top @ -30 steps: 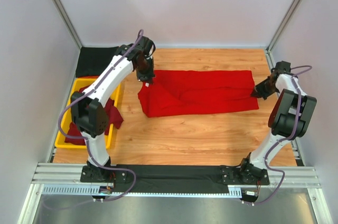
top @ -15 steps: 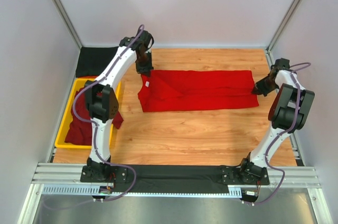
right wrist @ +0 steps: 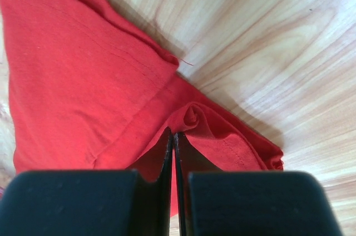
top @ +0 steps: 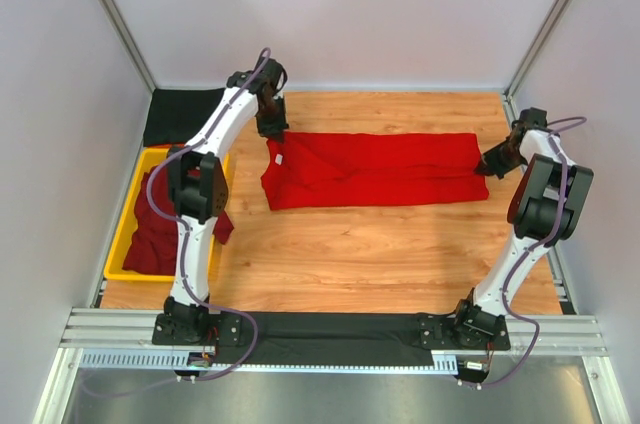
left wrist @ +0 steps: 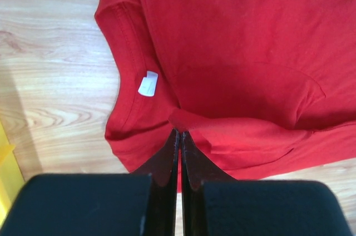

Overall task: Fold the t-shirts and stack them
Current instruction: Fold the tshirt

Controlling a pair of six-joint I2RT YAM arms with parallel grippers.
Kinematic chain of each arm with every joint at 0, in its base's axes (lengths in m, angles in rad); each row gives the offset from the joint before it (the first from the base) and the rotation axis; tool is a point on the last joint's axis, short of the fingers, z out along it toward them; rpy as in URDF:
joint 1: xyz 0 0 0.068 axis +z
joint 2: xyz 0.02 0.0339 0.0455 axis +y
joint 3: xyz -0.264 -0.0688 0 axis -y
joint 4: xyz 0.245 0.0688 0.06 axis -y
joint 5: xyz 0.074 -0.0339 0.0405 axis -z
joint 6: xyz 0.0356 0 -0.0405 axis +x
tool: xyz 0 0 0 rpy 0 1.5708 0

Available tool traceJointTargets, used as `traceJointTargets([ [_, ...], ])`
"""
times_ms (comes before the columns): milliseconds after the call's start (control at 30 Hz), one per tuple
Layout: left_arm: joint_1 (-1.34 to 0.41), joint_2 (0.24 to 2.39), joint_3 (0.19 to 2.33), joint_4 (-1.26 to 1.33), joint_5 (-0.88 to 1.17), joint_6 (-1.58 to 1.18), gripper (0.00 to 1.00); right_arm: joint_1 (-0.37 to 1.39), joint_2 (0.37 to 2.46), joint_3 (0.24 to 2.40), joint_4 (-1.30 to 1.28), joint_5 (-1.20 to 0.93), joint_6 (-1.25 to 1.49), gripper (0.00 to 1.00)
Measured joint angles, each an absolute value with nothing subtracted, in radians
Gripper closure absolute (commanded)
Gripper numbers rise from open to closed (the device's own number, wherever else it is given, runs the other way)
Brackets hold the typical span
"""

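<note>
The bright red t-shirt [top: 375,170] lies folded lengthwise on the wooden table, its collar and white neck label [left wrist: 148,84] at the left end. My left gripper [top: 273,130] is shut on a pinch of red cloth near the collar [left wrist: 181,130]. My right gripper [top: 492,163] is shut on a fold of the red t-shirt's far right end [right wrist: 174,132]. Dark maroon t-shirts [top: 163,227] lie in the yellow tray. A black t-shirt [top: 182,114] lies at the back left corner.
The yellow plastic tray [top: 126,231] stands at the left edge of the table. Grey enclosure walls and posts close in the back and sides. A black cloth strip [top: 330,336] lies along the front rail between the arm bases.
Both grippers have drawn the shirt's near edge towards the back, so the red shirt is now a narrower, flatter band. The left arm has swung further back.
</note>
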State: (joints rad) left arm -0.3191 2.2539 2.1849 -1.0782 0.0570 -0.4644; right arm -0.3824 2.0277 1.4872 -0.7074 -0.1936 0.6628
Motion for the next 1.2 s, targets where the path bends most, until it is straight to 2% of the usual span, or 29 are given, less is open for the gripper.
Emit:
traceJointTargets([
  [600,-0.300,2.326,2.229,-0.995,0.047,-0.458,1.00,-0.373,2.114,1.565,-0.696,-0.207,0.680,1.00],
  [733,-0.298,2.342,2.246,-0.974,0.052,-0.458,0.99,-0.373,2.127,1.581,-0.697,-0.207,0.680,0.91],
  [800,-0.295,2.354,2.251,-0.962,0.062,-0.458,0.93,-0.373,2.128,1.590,-0.698,-0.208,0.681,0.84],
  [833,-0.294,2.359,2.251,-0.957,0.068,-0.458,0.84,-0.373,2.128,1.596,-0.694,-0.211,0.680,0.77],
  [900,-0.292,2.366,2.251,-0.954,0.072,-0.457,0.76,-0.373,2.128,1.603,-0.686,-0.216,0.678,0.70],
  [933,-0.291,2.370,2.251,-0.955,0.072,-0.458,0.66,-0.372,2.128,1.604,-0.680,-0.220,0.675,0.65],
  [1000,-0.289,2.370,2.251,-0.961,0.068,-0.457,0.61,-0.369,2.124,1.604,-0.677,-0.219,0.670,0.62],
  [1033,-0.289,2.367,2.251,-0.962,0.061,-0.459,0.52,-0.367,2.120,1.603,-0.678,-0.219,0.668,0.60],
  [1100,-0.288,2.358,2.251,-0.972,0.043,-0.458,0.47,-0.363,2.099,1.599,-0.687,-0.213,0.665,0.59],
  [1200,-0.287,2.310,2.222,-0.986,0.025,-0.460,0.46,-0.358,2.028,1.561,-0.705,-0.197,0.662,0.59],
])
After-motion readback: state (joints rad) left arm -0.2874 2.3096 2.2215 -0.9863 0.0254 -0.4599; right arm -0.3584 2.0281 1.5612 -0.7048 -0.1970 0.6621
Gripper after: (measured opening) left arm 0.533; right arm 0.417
